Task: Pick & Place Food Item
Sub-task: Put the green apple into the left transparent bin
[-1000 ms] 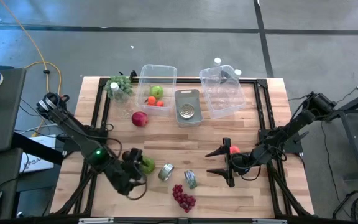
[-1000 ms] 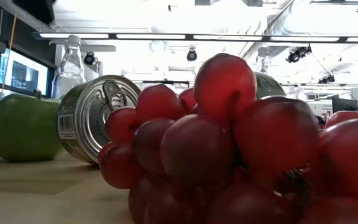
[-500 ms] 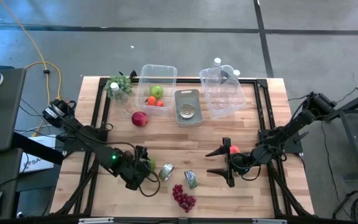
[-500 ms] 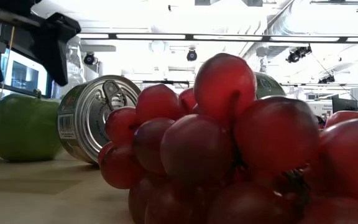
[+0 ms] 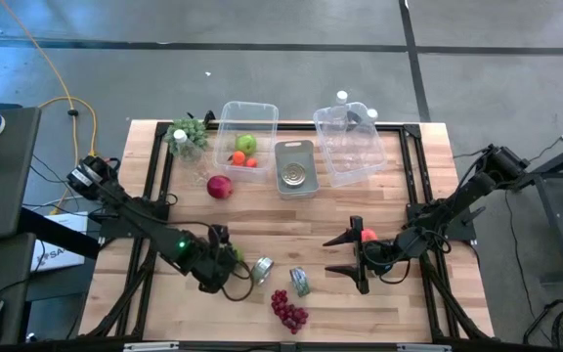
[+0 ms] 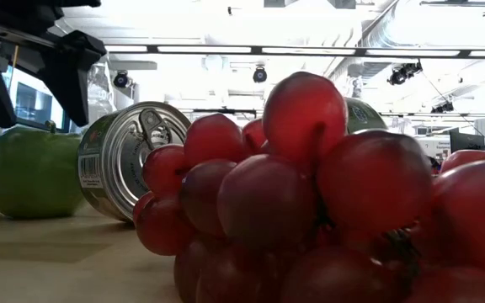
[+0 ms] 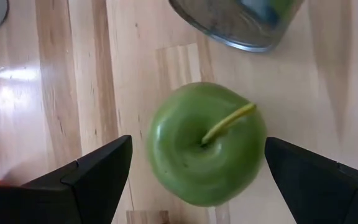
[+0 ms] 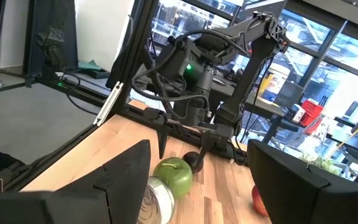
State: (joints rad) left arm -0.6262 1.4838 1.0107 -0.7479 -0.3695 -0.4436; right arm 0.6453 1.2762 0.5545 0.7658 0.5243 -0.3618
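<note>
A green apple (image 7: 205,144) with a yellowish stem stands on its base on the wood table, seen also in the low view (image 6: 32,172) and the right wrist view (image 8: 173,176). My left gripper (image 7: 197,142) hangs over it, open, one finger on either side and neither touching; from above it covers most of the apple (image 5: 233,258). Its dark fingers (image 6: 32,59) show above the apple in the low view. My right gripper (image 5: 332,254) waits open at the table's right, beside a small red-orange item (image 5: 368,235).
A tin can (image 5: 260,270) lies on its side just right of the apple, a second can (image 5: 300,282) and red grapes (image 5: 288,311) beyond. Far side: a clear bin (image 5: 262,115) with fruit, a grey tray (image 5: 295,149), another clear bin (image 5: 352,147), a red apple (image 5: 220,186), green grapes (image 5: 189,132).
My left gripper has come down until it stands over the green apple, and its fingers have come into the low view from above. The apple and the cans have stayed in place. The right arm has kept still.
</note>
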